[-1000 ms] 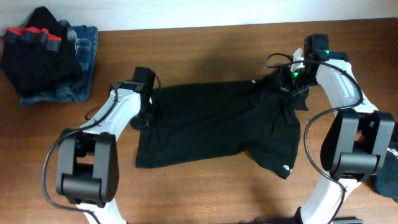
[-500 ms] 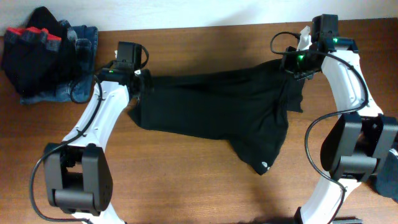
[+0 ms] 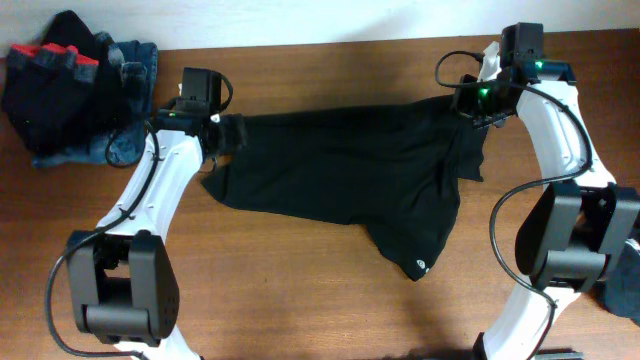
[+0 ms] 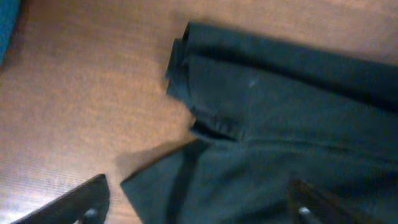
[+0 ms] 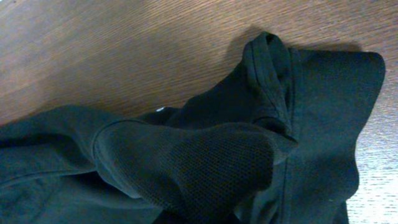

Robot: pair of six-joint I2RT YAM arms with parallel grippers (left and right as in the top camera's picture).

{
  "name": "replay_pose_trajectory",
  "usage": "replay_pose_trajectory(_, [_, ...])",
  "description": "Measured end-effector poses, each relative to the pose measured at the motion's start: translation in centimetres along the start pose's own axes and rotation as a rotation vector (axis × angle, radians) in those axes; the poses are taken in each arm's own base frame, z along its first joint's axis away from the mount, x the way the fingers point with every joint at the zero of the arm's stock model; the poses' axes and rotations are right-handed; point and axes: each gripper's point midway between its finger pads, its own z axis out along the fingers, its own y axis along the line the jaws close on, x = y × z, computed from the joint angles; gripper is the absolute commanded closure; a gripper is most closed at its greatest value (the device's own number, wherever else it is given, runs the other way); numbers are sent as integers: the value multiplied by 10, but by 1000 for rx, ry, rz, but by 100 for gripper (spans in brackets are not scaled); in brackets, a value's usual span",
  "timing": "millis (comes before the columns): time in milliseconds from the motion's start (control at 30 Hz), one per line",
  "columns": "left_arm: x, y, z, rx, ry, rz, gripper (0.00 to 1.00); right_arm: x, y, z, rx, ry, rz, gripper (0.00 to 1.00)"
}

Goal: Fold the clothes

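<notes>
The clothes in hand are one plain black top (image 3: 350,165), spread across the middle of the table (image 3: 300,300) with its lower corner trailing toward the front right. My left gripper (image 3: 222,135) hovers over the top's left end. In the left wrist view its fingers (image 4: 74,205) stand wide apart, with the black top (image 4: 280,106) lying loose on the wood beneath the left gripper (image 4: 196,190). My right gripper (image 3: 472,108) holds the top's right end at the far right. The black top (image 5: 217,162) bunches against the right wrist camera and hides the jaws.
A pile of other clothes (image 3: 60,80), black with red trim, lies on blue jeans (image 3: 135,75) at the far left corner. A dark object (image 3: 625,285) shows at the right edge. Both arm bases stand at the front edge of the table.
Both arms pulled the top toward the far side and stretched it. The left gripper then opened and let go of the left end, which now lies slack on the table.
</notes>
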Motion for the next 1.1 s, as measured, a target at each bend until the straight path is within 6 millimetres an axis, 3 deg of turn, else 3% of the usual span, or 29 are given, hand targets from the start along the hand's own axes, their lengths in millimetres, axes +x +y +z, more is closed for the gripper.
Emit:
replay_pose_trajectory(300, [33,7,0,-16,132,15,4,-3,1,0,-3,-12,-4,96])
replay_pose_trajectory(567, [93,9,35,3,323,19,4,-4,1,0,-4,-17,-7,95])
replay_pose_trajectory(600, [99,10,38,0,342,20,4,-4,1,0,-4,-18,-6,90])
replay_pose_trajectory(633, [104,11,40,-1,356,20,4,-4,1,0,-4,-17,-6,78])
replay_pose_trajectory(733, [114,13,44,-6,381,21,4,-4,1,0,-2,-18,-4,28])
replay_pose_trajectory(833, [121,16,45,-18,395,23,3,-2,0,0,1,-9,1,5])
replay_pose_trajectory(967, [125,21,46,-36,404,26,3,7,-4,0,22,28,10,5])
replay_pose_trajectory(1033, [125,21,47,-39,403,27,3,16,-9,-3,51,63,22,11])
replay_pose_trajectory(1100, [125,21,47,-40,402,27,4,23,-12,-7,75,98,34,24])
